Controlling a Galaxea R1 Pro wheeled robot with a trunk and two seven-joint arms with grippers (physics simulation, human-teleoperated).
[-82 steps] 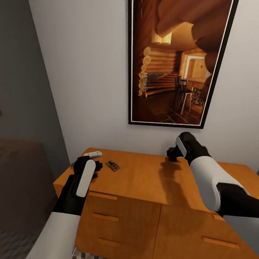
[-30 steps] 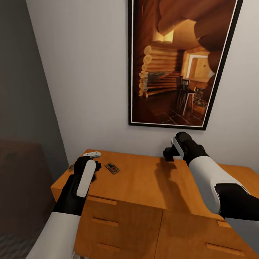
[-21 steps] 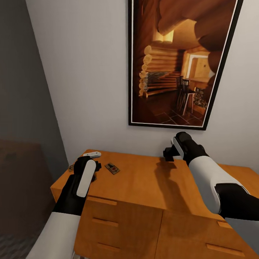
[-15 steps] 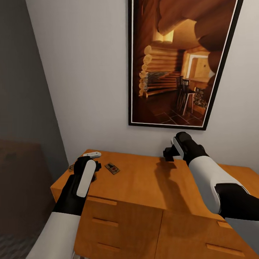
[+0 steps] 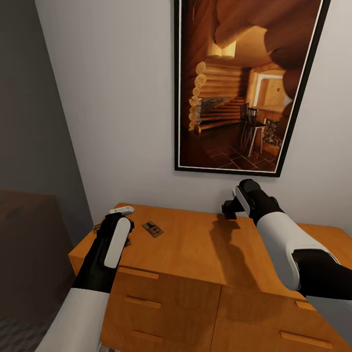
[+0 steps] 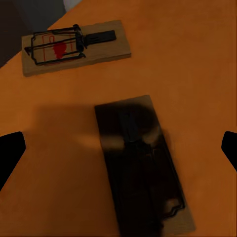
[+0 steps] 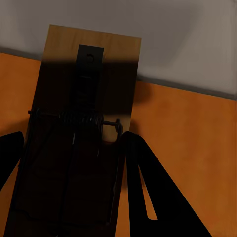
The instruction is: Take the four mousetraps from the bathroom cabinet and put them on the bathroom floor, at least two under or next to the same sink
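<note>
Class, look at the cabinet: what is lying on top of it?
On the cabinet: a mousetrap and a white object. The left arm covers part of the top; its wrist view shows two mousetraps.

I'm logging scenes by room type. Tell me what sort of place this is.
Probably a room in a home; which room I cannot tell. An orange-brown cabinet with drawers stands against a pale wall, a framed picture of a log interior hangs above, and mousetraps lie on the cabinet top.
</note>
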